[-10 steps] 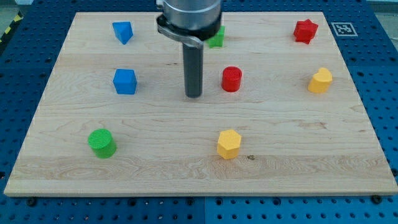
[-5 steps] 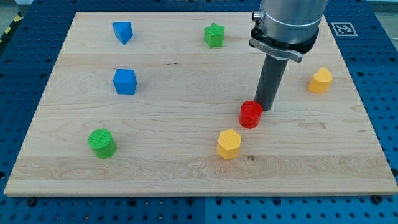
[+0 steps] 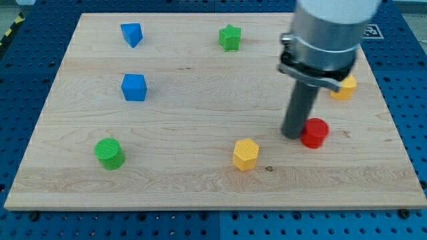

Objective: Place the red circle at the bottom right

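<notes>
The red circle (image 3: pixel 315 132), a short red cylinder, stands on the wooden board (image 3: pixel 200 180) right of centre, in the lower half. My tip (image 3: pixel 293 136) rests on the board directly against the circle's left side. The rod rises from there to the arm body, which covers the board's upper right. The red star seen earlier at the upper right is hidden behind the arm.
A yellow hexagon block (image 3: pixel 245 154) lies left of and below the tip. A yellow block (image 3: pixel 346 87) peeks out at the right, behind the arm. A green star (image 3: pixel 230 37), two blue blocks (image 3: pixel 132 33) (image 3: pixel 134 87) and a green cylinder (image 3: pixel 109 153) stand further left.
The tip went from left of the red circle to its upper right, then to its left side. The circle slid down and to the right. The other blocks stayed put.
</notes>
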{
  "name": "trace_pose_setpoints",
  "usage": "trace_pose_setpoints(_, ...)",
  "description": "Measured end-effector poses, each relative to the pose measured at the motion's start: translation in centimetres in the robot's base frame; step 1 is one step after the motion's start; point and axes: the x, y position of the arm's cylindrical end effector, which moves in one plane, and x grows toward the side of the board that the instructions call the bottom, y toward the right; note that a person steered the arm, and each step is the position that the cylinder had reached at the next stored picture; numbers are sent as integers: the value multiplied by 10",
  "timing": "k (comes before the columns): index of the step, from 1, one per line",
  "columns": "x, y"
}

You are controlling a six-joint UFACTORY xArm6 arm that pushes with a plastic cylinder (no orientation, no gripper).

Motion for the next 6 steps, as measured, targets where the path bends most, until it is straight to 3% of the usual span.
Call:
trace_pose_setpoints(4, -14, 3)
trace_pose_setpoints(6, 22, 71)
